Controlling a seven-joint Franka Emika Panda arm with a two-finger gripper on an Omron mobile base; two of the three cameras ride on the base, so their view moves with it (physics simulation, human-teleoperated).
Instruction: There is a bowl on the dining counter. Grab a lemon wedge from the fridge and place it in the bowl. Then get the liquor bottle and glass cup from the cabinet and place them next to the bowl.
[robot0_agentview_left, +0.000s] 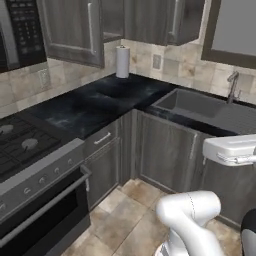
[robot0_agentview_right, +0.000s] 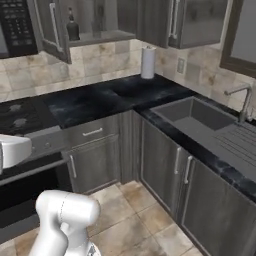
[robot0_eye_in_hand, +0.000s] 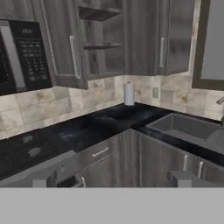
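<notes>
Dark liquor bottle (robot0_agentview_right: 73, 27) on open cabinet (robot0_agentview_right: 55, 30) shelf, right base view; hand (robot0_eye_in_hand: 113, 179) well below, grip indeterminable.

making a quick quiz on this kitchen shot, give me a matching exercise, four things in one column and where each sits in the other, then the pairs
Things:
1. liquor bottle
2. paper towel roll
3. microwave
4. sink

Places:
A. set into the worktop by the tap
B. on a shelf in the open cabinet
C. upright on the worktop in the corner
D. on the wall left of the open cabinet

Pairs: 1-B, 2-C, 3-D, 4-A
</notes>
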